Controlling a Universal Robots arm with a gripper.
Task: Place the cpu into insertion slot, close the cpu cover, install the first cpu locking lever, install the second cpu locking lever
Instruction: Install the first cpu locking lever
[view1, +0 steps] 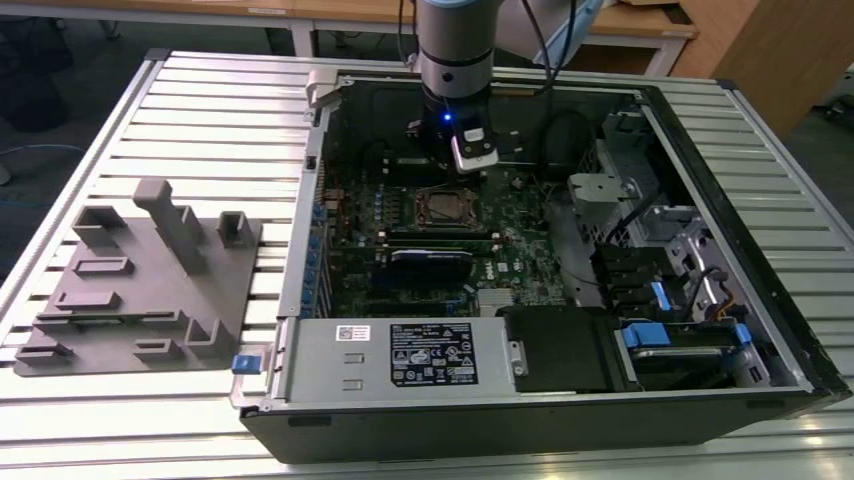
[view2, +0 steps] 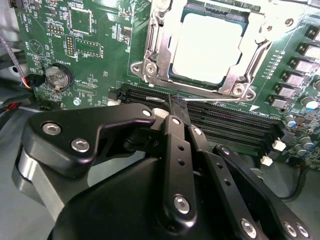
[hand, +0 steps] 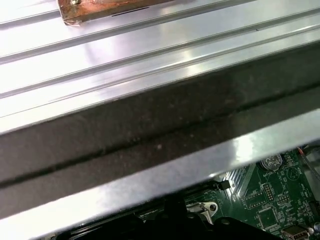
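Observation:
In the second wrist view the cpu (view2: 202, 45) lies flat in the insertion slot (view2: 150, 75), its top glaring pale. The silvery cpu cover (view2: 235, 75) is folded down around it. One locking lever (view2: 150, 35) runs along one side of the socket. Along the side nearest the gripper stretches a thin wire lever (view2: 220, 99). My gripper (view2: 176, 102) has its black fingertips together, shut, right at the end of that wire; whether they pinch it I cannot tell. In the exterior view the gripper (view1: 470, 160) hangs just behind the insertion slot (view1: 445, 208) inside the open computer case.
The case (view1: 747, 130) lies open on a slatted metal table (view1: 200, 100). Black memory slots (view2: 235, 125) run beside the fingertips. A grey parts fixture (view1: 147, 280) stands at the exterior view's left. Drive bays and cables (view1: 667, 300) fill the case's right. The case wall (hand: 150, 130) crosses the first wrist view.

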